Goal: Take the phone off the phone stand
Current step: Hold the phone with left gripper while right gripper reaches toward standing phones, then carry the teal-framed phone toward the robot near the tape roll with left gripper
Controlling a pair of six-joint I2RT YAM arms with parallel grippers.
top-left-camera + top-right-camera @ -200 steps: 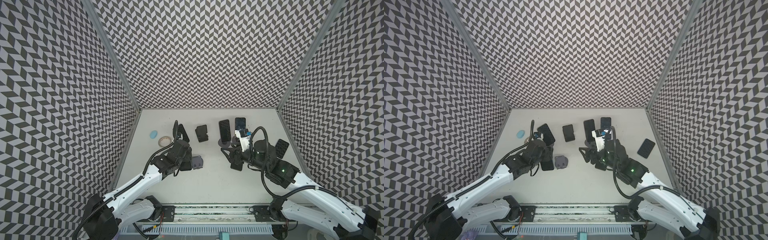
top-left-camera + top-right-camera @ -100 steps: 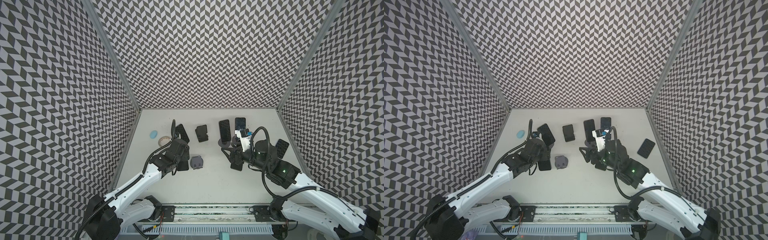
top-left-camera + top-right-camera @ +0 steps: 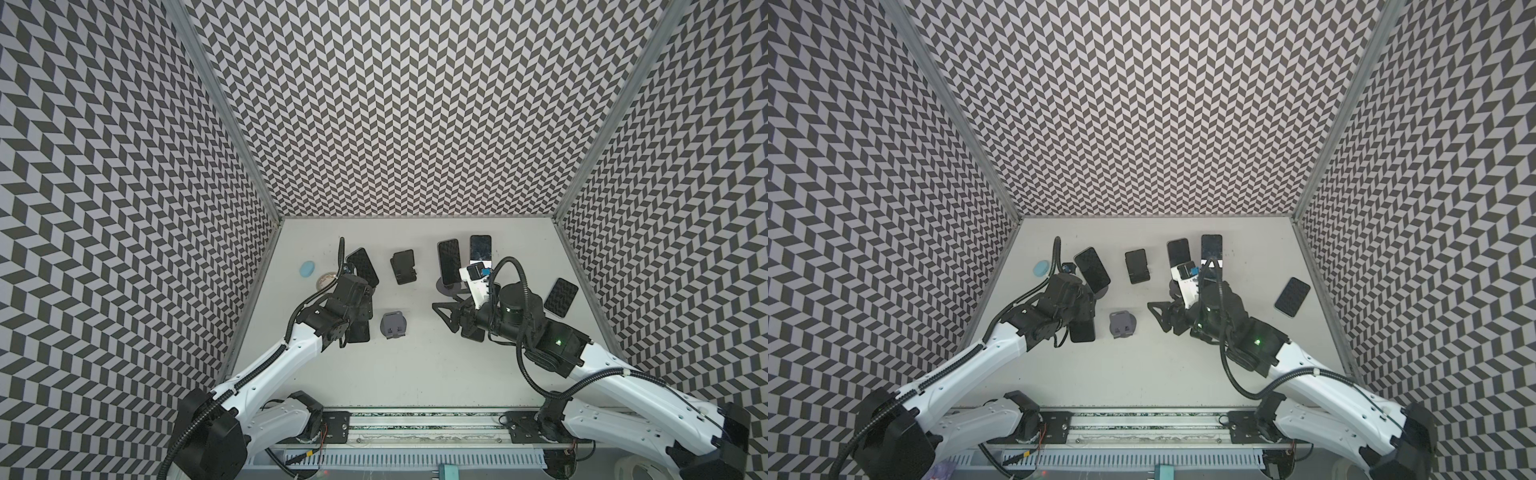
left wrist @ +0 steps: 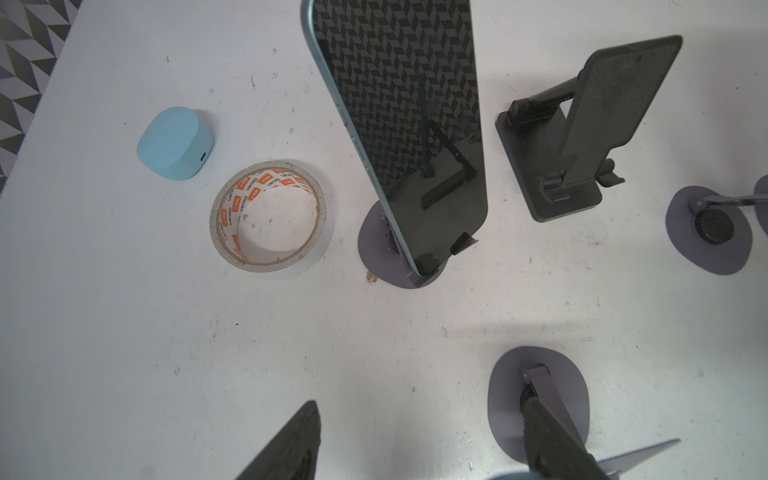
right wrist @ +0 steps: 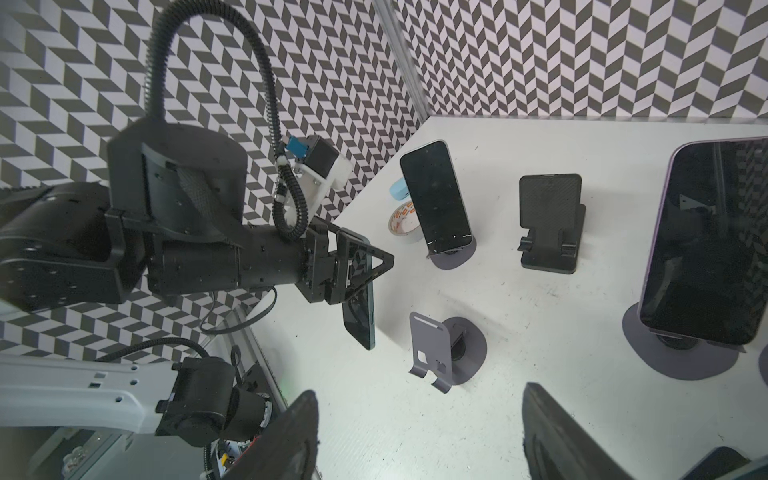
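**Phone lifted clear of its stand**

Left gripper (image 5: 361, 266) jaws are clamped on the dark phone (image 5: 360, 322), which hangs just beside the empty grey stand (image 5: 446, 353). The removal looks done, and only setting it on the tabletop (image 5: 540, 328) seems left. The right gripper (image 3: 444, 318) jaws stand part open and empty.

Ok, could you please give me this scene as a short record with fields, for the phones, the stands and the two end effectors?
left end effector: shut on dark phone, clear of any stand
grey stand: empty, beside the held phone
black stand: empty
phones on stands: left phone, right phone
flat phone: lying on the table, far right
right end effector: over mid table, part open, empty
clutter: tape roll, blue case
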